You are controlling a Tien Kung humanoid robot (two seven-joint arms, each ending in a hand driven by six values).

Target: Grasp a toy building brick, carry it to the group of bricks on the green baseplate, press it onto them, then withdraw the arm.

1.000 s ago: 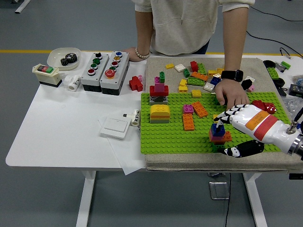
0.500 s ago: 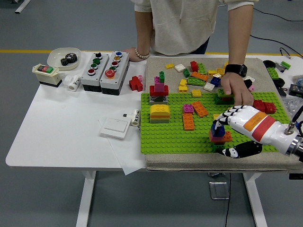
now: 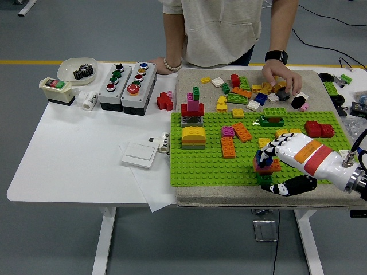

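White table (image 3: 74, 160) carries a studded green plastic baseplate (image 3: 206, 160), where the robot's white right hand (image 3: 289, 152) presses its fingertips on a small blue brick (image 3: 264, 156) atop a red-orange stack (image 3: 268, 167), while a person's hand (image 3: 281, 77) sorts loose bricks behind.

No text, label or number can be read anywhere.

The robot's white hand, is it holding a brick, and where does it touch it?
No. The right hand presses on the top of a blue brick with its fingertips, on the orange brick on the green baseplate.
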